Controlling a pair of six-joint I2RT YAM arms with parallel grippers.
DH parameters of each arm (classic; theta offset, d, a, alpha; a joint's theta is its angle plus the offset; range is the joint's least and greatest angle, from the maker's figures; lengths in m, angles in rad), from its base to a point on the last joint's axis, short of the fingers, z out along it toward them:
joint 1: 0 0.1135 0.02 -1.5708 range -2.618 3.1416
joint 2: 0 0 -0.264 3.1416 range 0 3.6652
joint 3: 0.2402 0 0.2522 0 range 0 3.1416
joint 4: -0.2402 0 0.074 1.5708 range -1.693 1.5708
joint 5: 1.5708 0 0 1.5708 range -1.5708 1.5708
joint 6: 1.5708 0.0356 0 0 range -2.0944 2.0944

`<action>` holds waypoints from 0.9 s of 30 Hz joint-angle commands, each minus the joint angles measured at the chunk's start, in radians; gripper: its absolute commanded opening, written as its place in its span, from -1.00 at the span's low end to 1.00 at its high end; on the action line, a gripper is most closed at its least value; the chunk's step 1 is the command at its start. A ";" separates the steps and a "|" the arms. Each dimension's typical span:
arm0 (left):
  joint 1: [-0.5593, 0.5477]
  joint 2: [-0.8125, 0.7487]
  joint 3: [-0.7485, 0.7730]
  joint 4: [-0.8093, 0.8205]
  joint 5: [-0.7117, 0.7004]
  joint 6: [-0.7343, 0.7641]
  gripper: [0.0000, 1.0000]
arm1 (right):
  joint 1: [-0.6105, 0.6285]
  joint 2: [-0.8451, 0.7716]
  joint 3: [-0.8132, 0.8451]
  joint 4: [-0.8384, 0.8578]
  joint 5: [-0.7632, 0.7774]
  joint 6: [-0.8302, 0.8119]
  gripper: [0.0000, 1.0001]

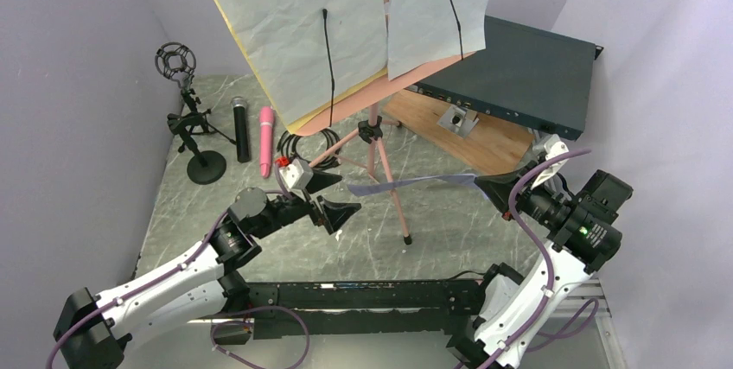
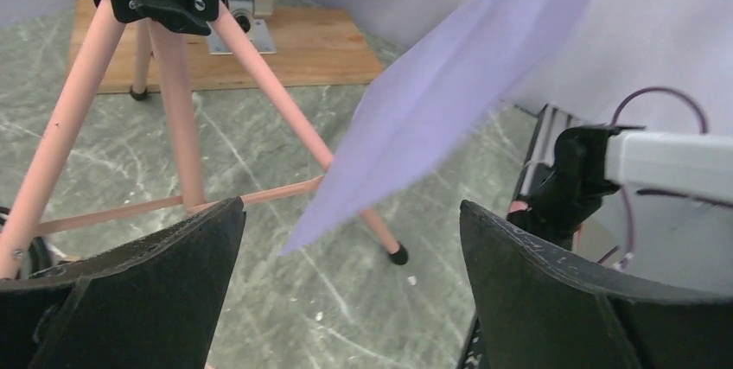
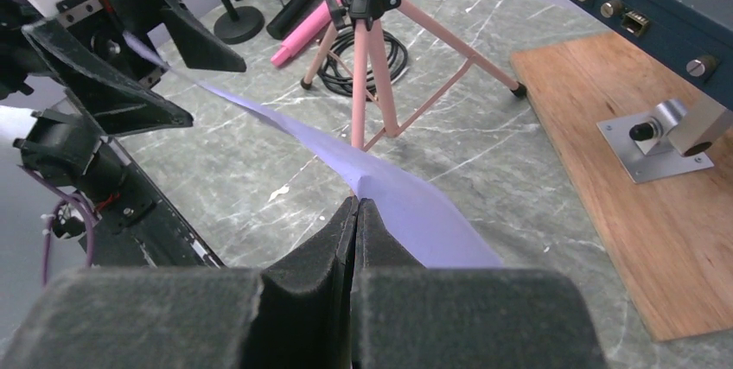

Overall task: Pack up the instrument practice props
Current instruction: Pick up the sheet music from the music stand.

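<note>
- The right gripper (image 3: 356,205) is clamped on one loose sheet (image 1: 411,184), held above the tabletop's middle.
- The sheet's free end lies between the spread jaws of the left gripper (image 1: 333,198).
- Nothing looks packed yet: the music desk (image 1: 406,75) stands holding pages (image 1: 294,32), with the pink microphone (image 1: 266,140), black microphone (image 1: 239,127) and mic holders (image 1: 186,71) near the left edge.

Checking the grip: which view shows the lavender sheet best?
Right wrist: the lavender sheet, from the shut right hand to the open left hand. Top shows it edge-on; left wrist, only its free end.
</note>
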 commanded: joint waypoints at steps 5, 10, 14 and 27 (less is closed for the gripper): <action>-0.003 0.099 0.051 0.042 0.050 0.178 0.98 | 0.044 0.000 -0.048 0.238 -0.058 0.157 -1.00; -0.003 0.155 0.093 0.032 0.102 0.188 0.87 | 0.079 -0.002 -0.085 0.319 -0.045 0.219 -1.00; -0.003 0.147 0.081 0.036 0.099 0.177 0.83 | 0.115 0.006 -0.106 0.355 -0.027 0.236 -1.00; -0.002 0.126 0.064 0.046 0.122 0.193 0.85 | 0.208 0.023 -0.167 0.570 0.015 0.400 -1.00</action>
